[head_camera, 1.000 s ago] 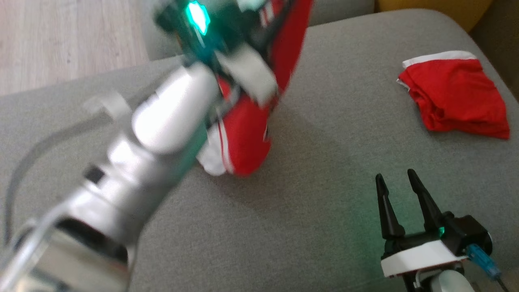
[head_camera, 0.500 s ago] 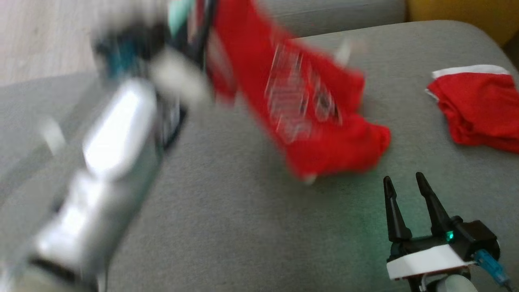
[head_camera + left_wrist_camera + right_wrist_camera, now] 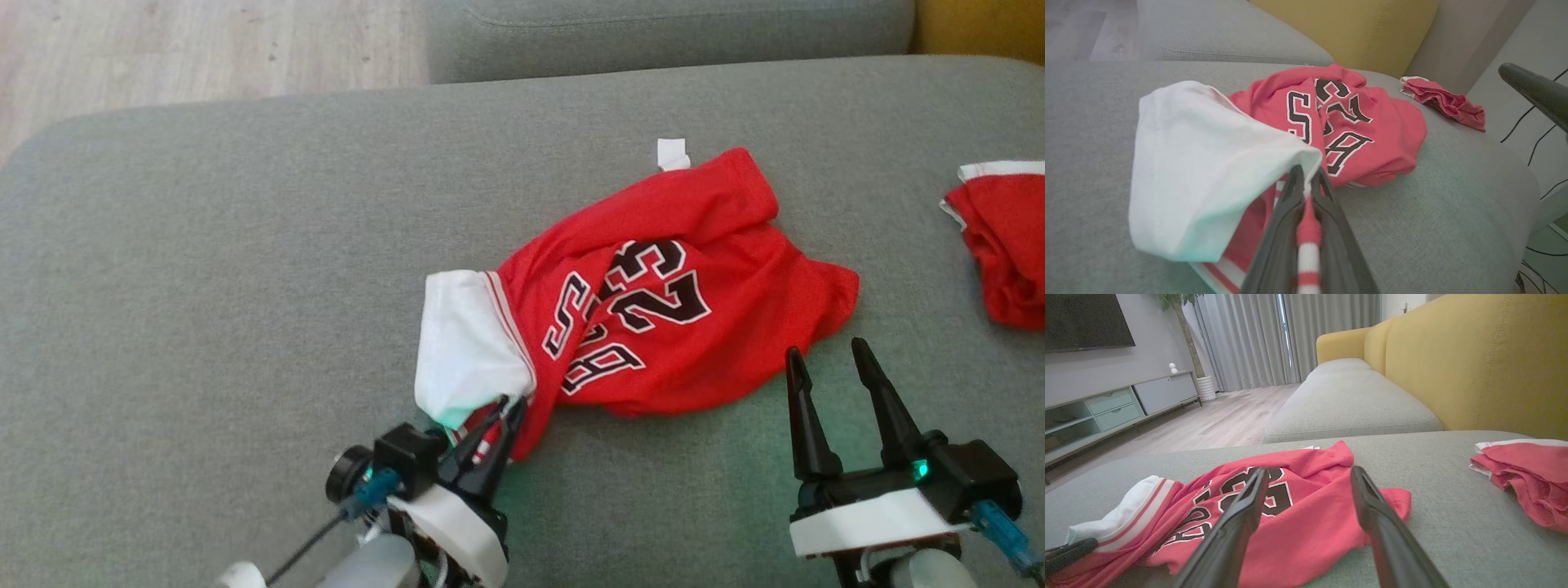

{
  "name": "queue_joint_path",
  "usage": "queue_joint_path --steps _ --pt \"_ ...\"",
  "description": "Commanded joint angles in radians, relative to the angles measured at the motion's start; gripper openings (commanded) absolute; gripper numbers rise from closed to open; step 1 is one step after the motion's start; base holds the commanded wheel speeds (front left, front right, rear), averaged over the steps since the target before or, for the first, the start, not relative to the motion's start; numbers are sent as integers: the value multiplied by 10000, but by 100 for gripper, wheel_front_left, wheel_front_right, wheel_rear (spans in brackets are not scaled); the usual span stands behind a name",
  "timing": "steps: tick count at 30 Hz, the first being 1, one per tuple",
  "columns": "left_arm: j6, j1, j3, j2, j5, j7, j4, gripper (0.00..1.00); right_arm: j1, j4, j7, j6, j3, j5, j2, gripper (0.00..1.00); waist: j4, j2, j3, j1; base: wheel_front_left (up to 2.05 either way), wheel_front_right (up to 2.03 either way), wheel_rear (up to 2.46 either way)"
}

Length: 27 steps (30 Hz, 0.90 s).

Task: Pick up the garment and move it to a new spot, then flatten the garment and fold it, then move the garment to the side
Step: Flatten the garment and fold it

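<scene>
While one jersey (image 3: pixel 694 351) is gripped, a second garment (image 3: pixel 1000 245) lies apart.

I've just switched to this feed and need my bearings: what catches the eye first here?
A crumpled red jersey with black numbers lies mid-cushion, its white part bunched at the near left. The left gripper is shut on the jersey's striped trim there, while the right gripper stands open and empty by its near right edge. A second red garment lies at the far right.
</scene>
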Motion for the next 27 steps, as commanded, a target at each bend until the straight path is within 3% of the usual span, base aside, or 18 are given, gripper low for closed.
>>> queue_joint_path --steps 1,2,8,15,23,27 --pt "146 -131 199 0 124 -143 -299 33 -90 -314 -109 67 264 50 -178 100 85 0 -66 0 0 0 0" --pt "267 -67 206 -45 150 -176 -314 100 -73 -296 -109 67 274 68 -185 100 112 0 -98 0 0 0 0" --pt "978 189 542 181 139 -217 -1076 100 30 -211 -109 67 436 164 -252 100 145 0 -249 0 0 0 0" --pt "2321 924 2112 1049 -823 94 -2612 100 126 -222 -109 67 573 152 -377 100 59 0 -187 0 0 0 0" --pt "2924 955 2783 974 -1579 649 -1800 100 17 -186 -109 67 731 137 -573 100 -29 0 -32 0 0 0 0" --pt "2820 1017 2611 552 -1917 1022 -1448 100 -38 -226 -109 67 726 158 -657 100 -122 0 50 0 0 0 0"
